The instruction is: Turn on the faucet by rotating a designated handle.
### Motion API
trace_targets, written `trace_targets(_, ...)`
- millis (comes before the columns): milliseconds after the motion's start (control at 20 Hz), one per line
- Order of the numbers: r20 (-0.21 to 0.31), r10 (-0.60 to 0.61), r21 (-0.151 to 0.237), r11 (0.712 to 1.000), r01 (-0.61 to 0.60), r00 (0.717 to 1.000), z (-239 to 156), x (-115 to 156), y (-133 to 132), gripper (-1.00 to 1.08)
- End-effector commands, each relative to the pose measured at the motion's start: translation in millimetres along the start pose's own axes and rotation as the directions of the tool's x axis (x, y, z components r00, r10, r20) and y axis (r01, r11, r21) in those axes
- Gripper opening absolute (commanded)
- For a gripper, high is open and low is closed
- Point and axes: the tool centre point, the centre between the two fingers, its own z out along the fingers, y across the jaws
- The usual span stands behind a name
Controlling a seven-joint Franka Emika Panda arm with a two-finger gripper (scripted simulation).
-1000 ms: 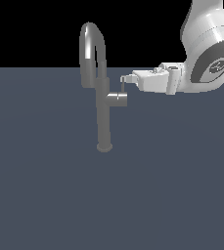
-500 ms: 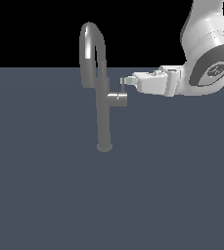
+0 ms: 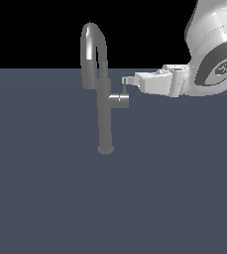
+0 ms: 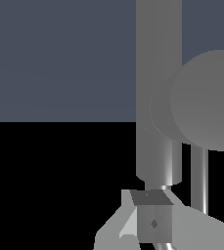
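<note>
The grey faucet stands upright on a round base, and its arched spout bends toward the exterior view's left. A short stub juts from the column toward the exterior view's right. The handle, a thin rod, rises from that stub. My gripper reaches in level from the exterior view's right. Its fingers look pressed together, with the tips at the top of the handle, touching or nearly so. In the wrist view the column, the stub's round end and the handle lie just past my fingertips.
The faucet stands on a flat dark blue-grey surface, with a black background behind it. My white arm comes in from the upper part of the exterior view's right.
My gripper has stayed in about the same place, near the handle's top. The faucet and handle look unchanged.
</note>
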Motion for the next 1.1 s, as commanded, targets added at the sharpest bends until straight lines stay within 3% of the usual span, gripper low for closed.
trace_targets(0,0.000,0.000,0.000,1.000,0.000,1.000,-0.1,-3.2,7.3,-1.00)
trace_targets(1050,-0.003,-0.007,0.003,1.000,0.007,1.000,0.1,1.9,54.3,-1.00)
